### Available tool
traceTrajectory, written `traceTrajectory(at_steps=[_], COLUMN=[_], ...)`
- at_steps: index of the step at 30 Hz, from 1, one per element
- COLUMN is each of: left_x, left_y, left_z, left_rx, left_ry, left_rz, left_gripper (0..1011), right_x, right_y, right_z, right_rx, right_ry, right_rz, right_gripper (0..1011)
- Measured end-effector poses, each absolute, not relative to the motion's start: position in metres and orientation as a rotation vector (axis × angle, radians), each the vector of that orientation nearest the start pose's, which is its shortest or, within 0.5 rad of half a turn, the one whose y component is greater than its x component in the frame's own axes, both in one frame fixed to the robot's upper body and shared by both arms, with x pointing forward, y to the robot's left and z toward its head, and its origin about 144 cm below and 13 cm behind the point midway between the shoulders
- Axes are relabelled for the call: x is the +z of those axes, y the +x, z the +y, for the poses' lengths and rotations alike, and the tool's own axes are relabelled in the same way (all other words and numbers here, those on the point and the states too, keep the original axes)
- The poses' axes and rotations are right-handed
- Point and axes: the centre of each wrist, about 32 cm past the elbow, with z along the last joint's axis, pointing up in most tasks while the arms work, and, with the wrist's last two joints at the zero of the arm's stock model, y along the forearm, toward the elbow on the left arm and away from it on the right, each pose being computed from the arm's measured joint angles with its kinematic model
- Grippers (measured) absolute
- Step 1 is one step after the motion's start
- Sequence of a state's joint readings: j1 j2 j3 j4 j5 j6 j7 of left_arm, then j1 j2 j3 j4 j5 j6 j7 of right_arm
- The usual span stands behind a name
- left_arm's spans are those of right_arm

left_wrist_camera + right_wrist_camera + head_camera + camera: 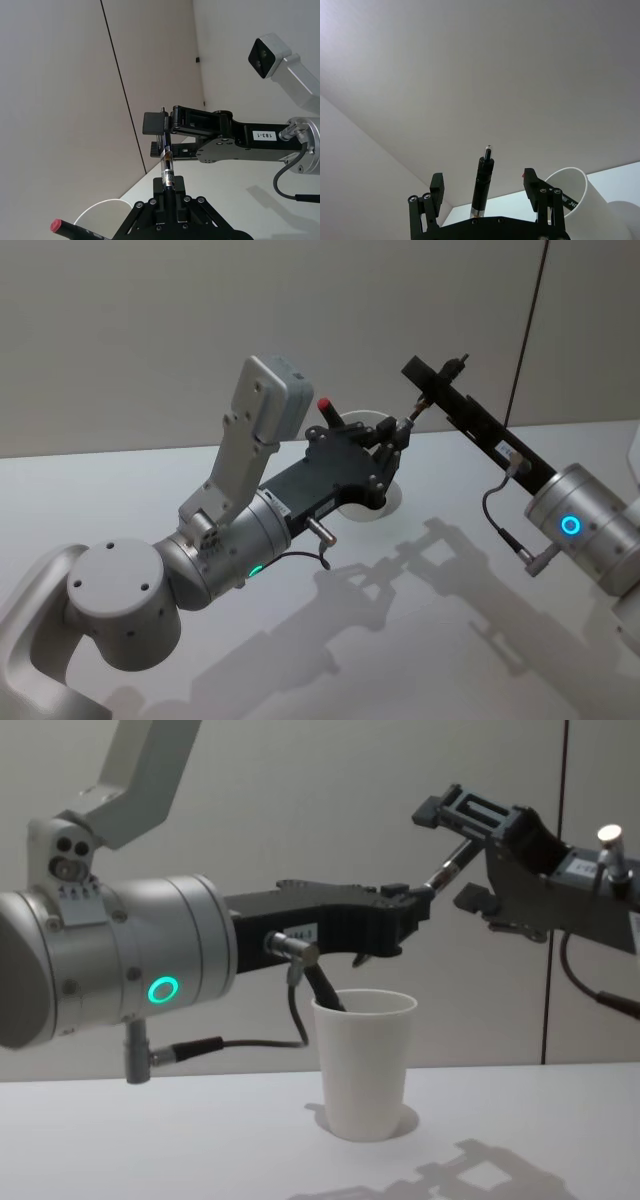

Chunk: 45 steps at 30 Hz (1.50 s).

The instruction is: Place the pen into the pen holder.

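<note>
Pen [166, 165] up in the air near the pen holder [365, 1060]
My left tool [169, 192] is clamped on it, and my right tool [483, 177] is spread open around its other end.

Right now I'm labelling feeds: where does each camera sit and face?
Head: high, looking forward and down; left gripper and right gripper meet mid-frame.
Chest: low, looking level at the paper cup; both arms enter from the sides.
Left wrist: on the left arm, looking along its gripper up the pen toward the right gripper.
Right wrist: on the right arm, looking out between its open fingers at the pen.
Shared: all four show the pen and paper cup.
</note>
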<state>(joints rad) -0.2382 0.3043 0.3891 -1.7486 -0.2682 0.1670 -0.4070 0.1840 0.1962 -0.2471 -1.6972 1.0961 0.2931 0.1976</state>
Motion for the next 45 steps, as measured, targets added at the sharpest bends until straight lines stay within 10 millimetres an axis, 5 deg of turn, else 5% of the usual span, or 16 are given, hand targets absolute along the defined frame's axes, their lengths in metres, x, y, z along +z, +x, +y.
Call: traceTrajectory(at_steps=[45], left_x=[1.2498], left_y=[0.4872], left_z=[0.1822], left_rx=[0.748], left_ry=[0.001], left_rz=[-0.157], left_gripper=[121], right_x=[1.2341], right_y=[0.4859], right_z=[-0.1949], right_rx=[-0.774], right_ry=[0.56], right_rz=[0.679], right_gripper=[1001])
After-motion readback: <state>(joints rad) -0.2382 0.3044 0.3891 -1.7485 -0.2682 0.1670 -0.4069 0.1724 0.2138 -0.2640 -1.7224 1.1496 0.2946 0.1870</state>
